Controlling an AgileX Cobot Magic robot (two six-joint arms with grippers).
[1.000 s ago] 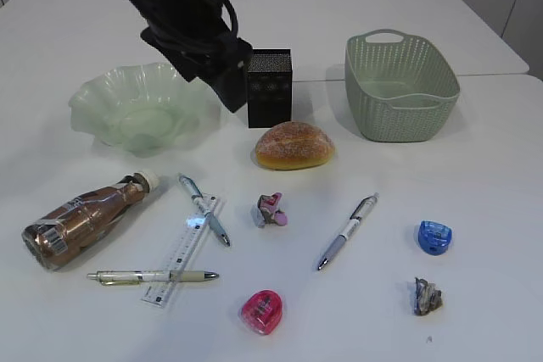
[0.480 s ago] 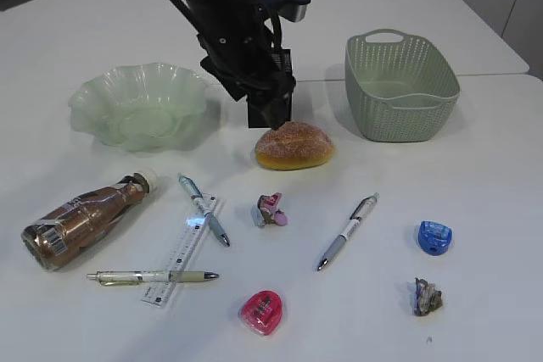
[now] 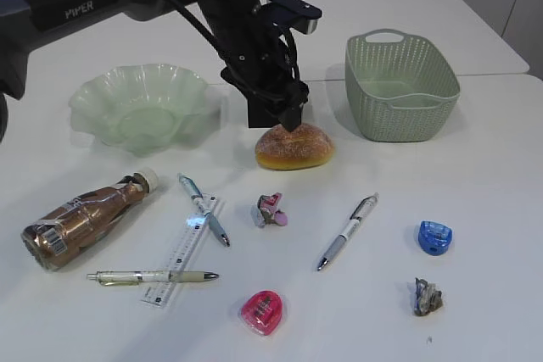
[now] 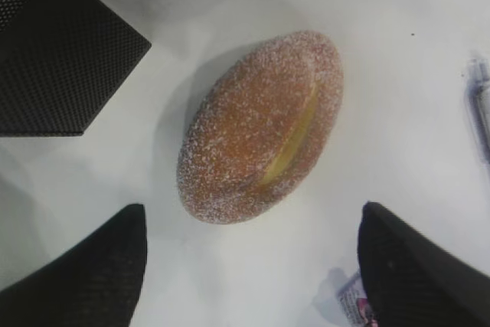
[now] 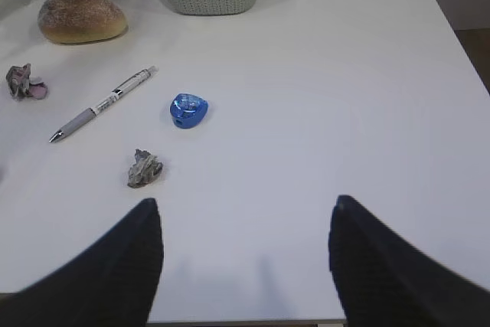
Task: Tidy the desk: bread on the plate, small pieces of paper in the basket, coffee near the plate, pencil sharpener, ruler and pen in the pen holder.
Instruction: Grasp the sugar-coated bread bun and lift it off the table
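Jaws of the left gripper (image 4: 249, 266) spread wide, poised above the bread (image 4: 262, 125), arm angled down.

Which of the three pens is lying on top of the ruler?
The blue-grey pen beside the coffee bottle's cap crosses the ruler's upper end. The pale pen crosses it lower down too; the pen right of the bread lies alone.

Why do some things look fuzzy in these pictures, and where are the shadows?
In the left wrist view the bread looks sharp, but the pen at the right edge and the fingertips at the bottom are blurred, and a soft shadow lies left of the bread. In the exterior view shadows are faint and the plate shines a little.
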